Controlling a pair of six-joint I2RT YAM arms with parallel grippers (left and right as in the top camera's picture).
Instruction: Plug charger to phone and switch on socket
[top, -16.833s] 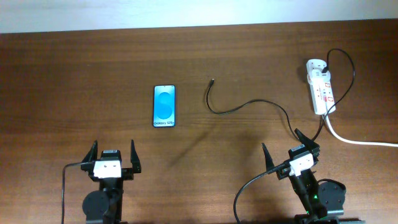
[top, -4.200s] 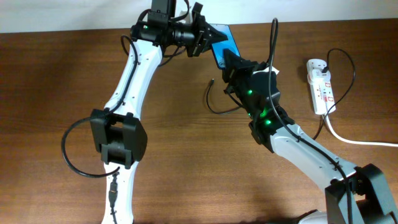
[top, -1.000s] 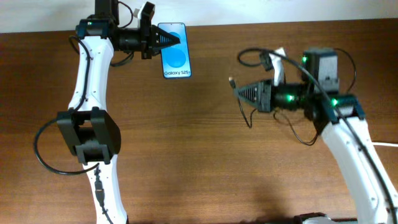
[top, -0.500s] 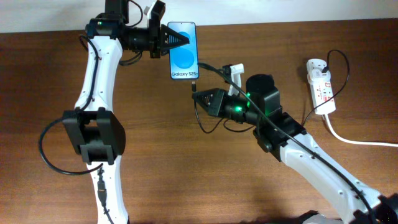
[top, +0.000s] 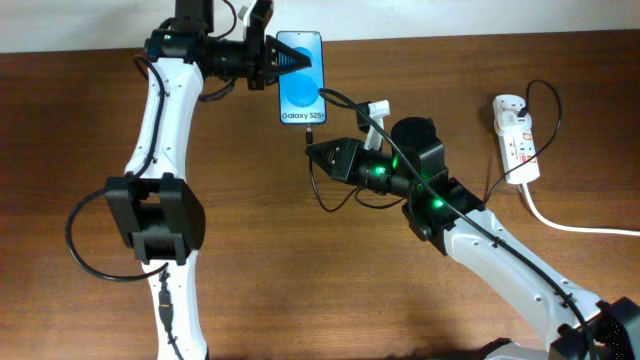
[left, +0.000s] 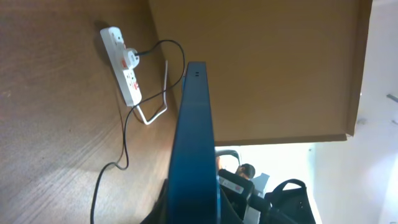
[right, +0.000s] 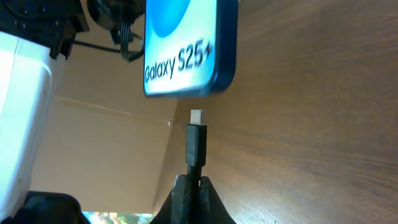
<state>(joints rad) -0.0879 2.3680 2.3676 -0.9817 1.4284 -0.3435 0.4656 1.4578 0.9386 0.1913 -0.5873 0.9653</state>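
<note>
So right now we're holding the phone (top: 301, 78) in our left gripper (top: 287, 62), up by the far edge of the table (top: 100, 120), a bit left of the middle. The fingers are clamping its left side, and the blue screen with the "Galaxy S25" text is facing up at the overhead camera.

Our right gripper (top: 312, 152) is sitting just in front of the phone, toward the near edge. Its fingers are pinched shut on the charger (top: 326, 197) right behind the plug. In the right wrist view the little metal tip is pointing straight at the phone's bottom edge, roughly at its middle. There's a small gap, so they're not touching. The rest of the black cable is looping down under the right arm.

The socket (top: 517, 140) is lying near the far right corner, with its thick white cord (top: 580, 228) running off the right edge. We can't tell how the red switches are set.
</note>
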